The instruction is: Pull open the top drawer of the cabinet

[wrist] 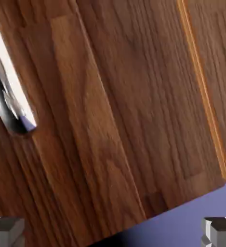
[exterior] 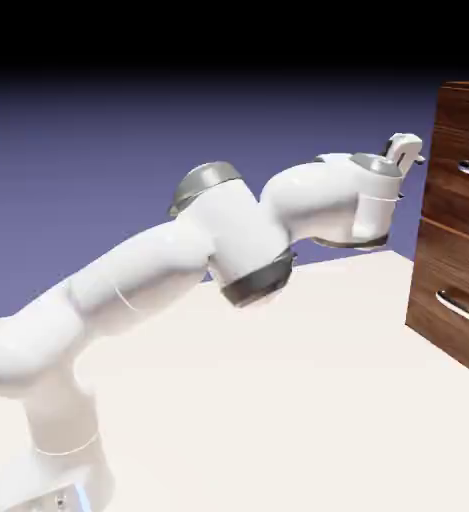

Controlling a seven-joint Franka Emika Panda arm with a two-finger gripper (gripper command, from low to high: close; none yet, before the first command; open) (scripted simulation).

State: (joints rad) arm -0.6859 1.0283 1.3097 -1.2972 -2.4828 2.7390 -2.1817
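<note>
Nearest, in the hand view, the two grey fingertips [wrist: 6,230] of the tool [wrist: 113,234] sit at the far corners of the bottom edge, spread wide with nothing between them: the tool is open and empty. Beyond them the view is filled by walnut grain, rolled well off level, so the wood runs diagonally. A silver bar handle [wrist: 6,96] shows only at the left edge, off to the side of the gap between the fingertips, not within it. A pale seam [wrist: 204,91] crosses the wood on the right, and a wedge of backdrop shows at the bottom, so the hand looks at the cabinet's front close to one edge.

From the side, the arm [exterior: 158,270] rises from the lower left and stretches across the tabletop [exterior: 278,380], elbow raised high, with the hand at the level of the top drawer [exterior: 468,130] and just short of it. The cabinet [exterior: 458,250] stands at the right edge, both drawer fronts flush and shut. The lower drawer [exterior: 458,300] carries a matching handle, well below the hand. My reading is an approach not yet lined up: the wide jaws suit straddling the bar, but the wrist probably needs to shift toward the handle first.
</note>
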